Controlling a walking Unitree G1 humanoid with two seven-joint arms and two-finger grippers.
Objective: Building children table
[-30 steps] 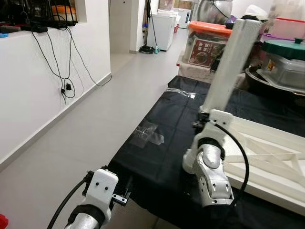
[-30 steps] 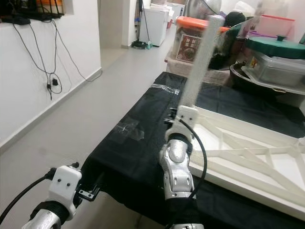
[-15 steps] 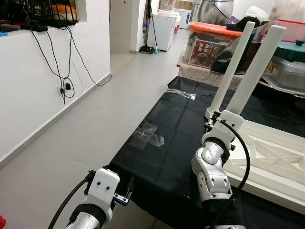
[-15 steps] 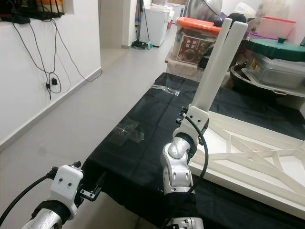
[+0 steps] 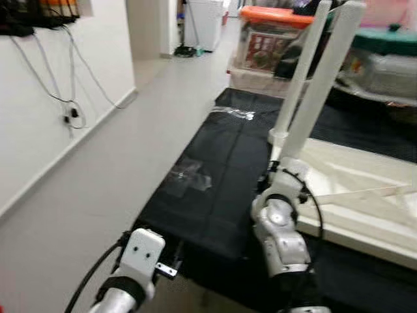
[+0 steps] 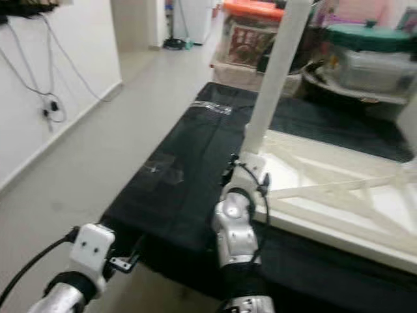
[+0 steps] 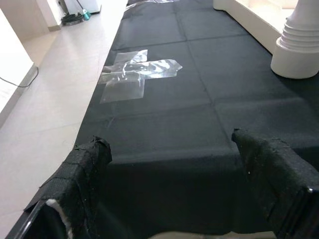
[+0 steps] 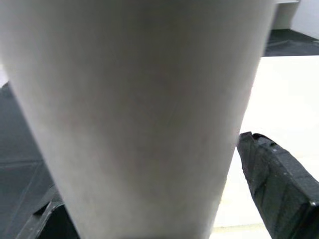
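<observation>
Black cloth covers the low worktop (image 5: 215, 169) beside a pale tiled floor. On it lies the upturned white plastic children's tabletop (image 5: 365, 195), ribbed underneath, one tapered white leg (image 5: 301, 72) already standing at its corner. The right claw (image 8: 149, 219) grips a second white leg (image 6: 273, 72); tilted, it could slip. The left claw (image 7: 174, 189) hangs open.

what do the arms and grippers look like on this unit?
Both arms are silver metal with white plastic housings near the wrist. A black cable loops along the right arm; another trails from the left arm. Each gripper has two long black fingers with a textured, fabric-like surface, seen too on the right gripper's finger.
</observation>
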